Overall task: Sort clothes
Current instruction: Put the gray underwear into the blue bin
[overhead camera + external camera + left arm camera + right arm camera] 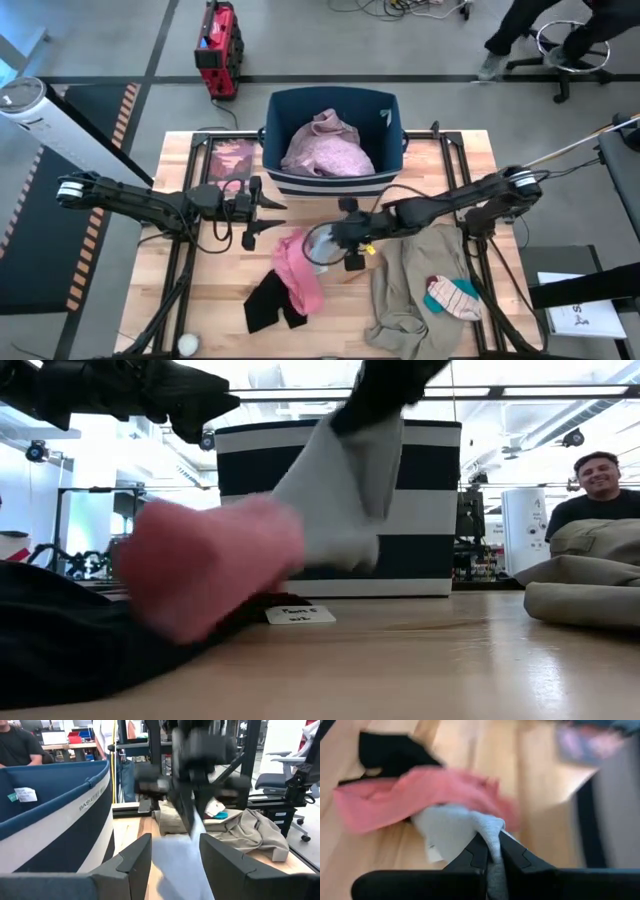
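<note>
My right gripper (pixel 327 238) is shut on a light blue-grey garment (pixel 320 246) near the table's middle, in front of the bin. The garment also shows in the low view (pixel 340 490). A pink piece (pixel 297 270) lies under and beside it, partly on a black piece (pixel 268 303). A khaki-beige garment (pixel 415 285) lies at the right with a striped teal-white sock (pixel 452 297) on it. A pale pink shirt (pixel 328 150) lies in the navy bin (pixel 395 135). My left gripper (pixel 280 205) is open and empty, left of the bin's front. My right gripper pinches a bunched fold of the light blue-grey garment (pixel 492 840) between its two fingers, coming from the table's right. The garment (pixel 335 530) hangs below the fingers, and its lower end is clear of the table.
A flat dark pink-printed book (pixel 232 160) lies left of the bin. A small white ball (pixel 188 343) lies at the near left edge. A small white label (pixel 300 615) lies on the table. People sit beyond the table (pixel 595 490).
</note>
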`<state>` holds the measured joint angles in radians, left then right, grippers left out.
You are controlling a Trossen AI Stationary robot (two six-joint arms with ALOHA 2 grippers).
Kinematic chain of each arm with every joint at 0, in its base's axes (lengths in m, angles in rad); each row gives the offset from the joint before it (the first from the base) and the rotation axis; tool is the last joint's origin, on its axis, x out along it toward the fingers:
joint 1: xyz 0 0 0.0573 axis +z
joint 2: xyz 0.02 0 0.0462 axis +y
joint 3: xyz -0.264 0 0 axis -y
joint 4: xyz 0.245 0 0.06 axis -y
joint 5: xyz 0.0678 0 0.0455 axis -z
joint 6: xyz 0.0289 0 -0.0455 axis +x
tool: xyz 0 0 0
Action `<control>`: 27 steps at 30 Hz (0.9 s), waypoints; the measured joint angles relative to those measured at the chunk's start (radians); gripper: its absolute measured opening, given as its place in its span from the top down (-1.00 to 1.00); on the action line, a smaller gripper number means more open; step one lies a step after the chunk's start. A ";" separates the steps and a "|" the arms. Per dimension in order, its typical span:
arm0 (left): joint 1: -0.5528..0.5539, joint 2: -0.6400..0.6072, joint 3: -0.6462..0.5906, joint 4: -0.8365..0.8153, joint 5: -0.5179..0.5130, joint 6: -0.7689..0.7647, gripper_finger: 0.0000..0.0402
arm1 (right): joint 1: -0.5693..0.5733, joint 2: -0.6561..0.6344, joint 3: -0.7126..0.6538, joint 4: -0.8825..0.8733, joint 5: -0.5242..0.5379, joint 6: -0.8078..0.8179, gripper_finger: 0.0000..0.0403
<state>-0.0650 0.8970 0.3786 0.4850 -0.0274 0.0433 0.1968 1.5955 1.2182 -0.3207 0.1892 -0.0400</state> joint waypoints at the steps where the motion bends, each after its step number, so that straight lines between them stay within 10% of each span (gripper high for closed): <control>1: 0.000 0.000 0.000 0.001 0.000 0.000 0.23 | 0.001 -0.020 0.000 0.001 0.026 -0.005 0.99; 27: 0.000 0.001 0.000 0.011 0.000 -0.001 0.24 | -0.095 -0.252 0.190 0.260 0.390 -0.461 0.99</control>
<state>-0.0648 0.8982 0.3786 0.4963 -0.0273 0.0425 0.1020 1.3437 1.4081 -0.0611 0.5797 -0.5006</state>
